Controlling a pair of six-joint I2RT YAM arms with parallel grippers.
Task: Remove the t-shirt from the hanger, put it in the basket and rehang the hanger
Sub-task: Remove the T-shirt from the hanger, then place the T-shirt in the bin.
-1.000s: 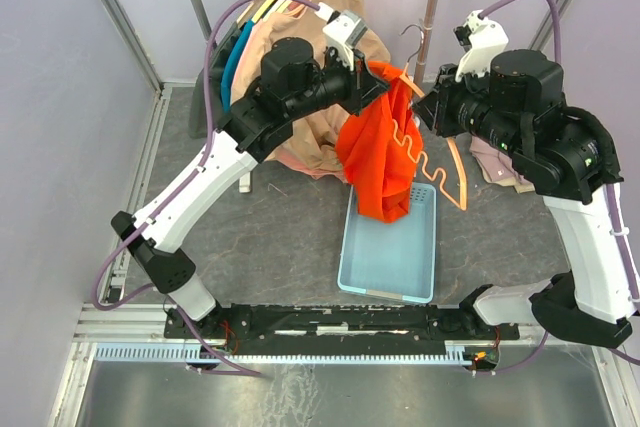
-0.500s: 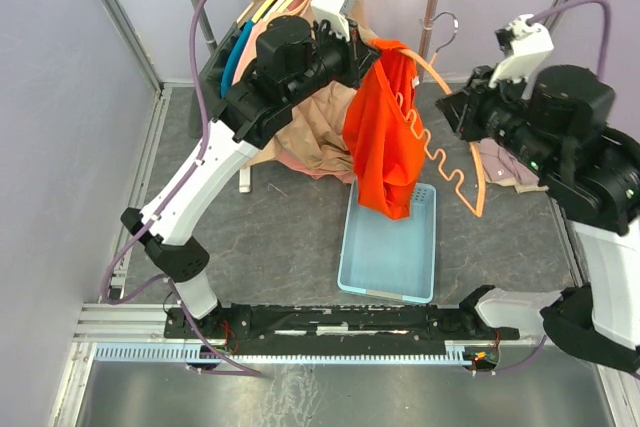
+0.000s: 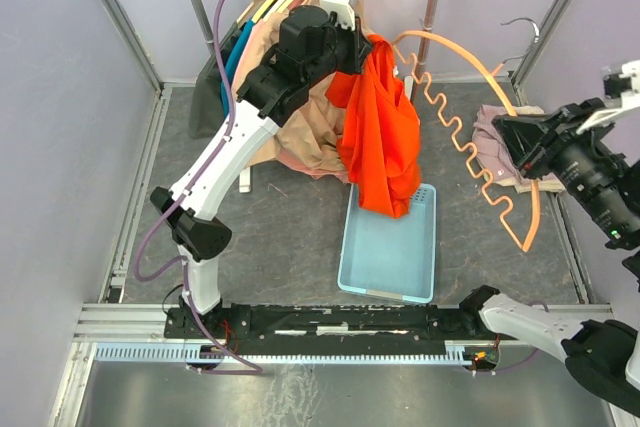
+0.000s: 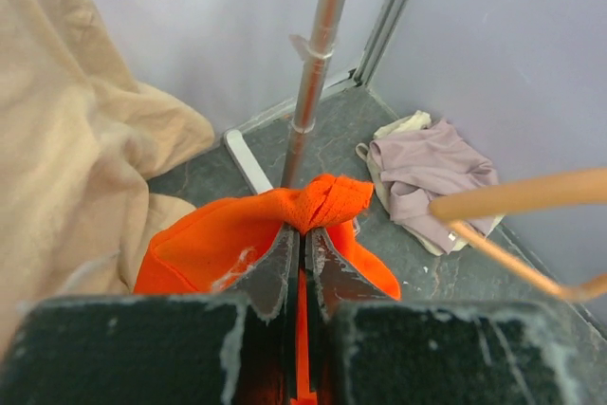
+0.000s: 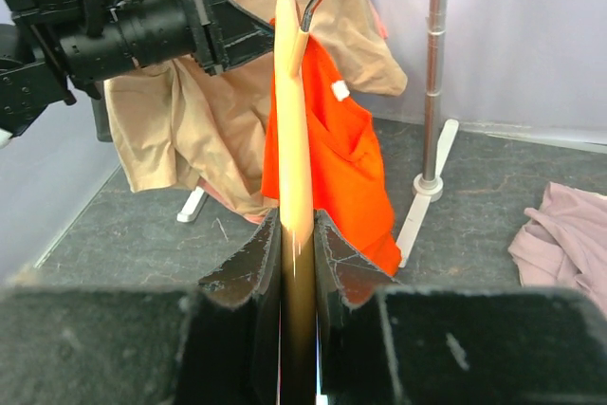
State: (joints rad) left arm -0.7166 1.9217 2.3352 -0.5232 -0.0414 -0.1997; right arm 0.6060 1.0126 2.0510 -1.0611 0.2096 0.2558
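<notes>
Top external view: the orange t-shirt [image 3: 380, 137] hangs in a long, loose drape from its upper edge, high above the bench [image 3: 280, 237], with its lower hem over the far end of the pale blue bin [image 3: 345, 247]. Treat the garment as light, soft and fully limp. It has no stiffness, it will fold and swing with every arm motion, and it will stretch before it tears. The knit should not slip in a firm pinch, but a thin single layer may creep out, so take hold of a gathered fold near the collar or shoulder rather than a loose hem. In the left wrist view, the left claw [image 4: 302, 234] has its jaws together, clamped on just such a bunched fold at the top of the fabric, and it carries the whole weight of the garment. In the right wrist view, the right claw [image 5: 296, 234] is closed on the bar of the orange hanger [image 5: 289, 92], with the jaws parted only by the bar's thickness. The hanger is rigid and smooth, so expect it to slide freely through cloth. From above it is held out to the right of the shirt, with one end just beside the shirt's top edge. You cannot tell whether that end is inside the neck opening. Beige garments [image 3: 310, 117] hang close behind the shirt.
</notes>
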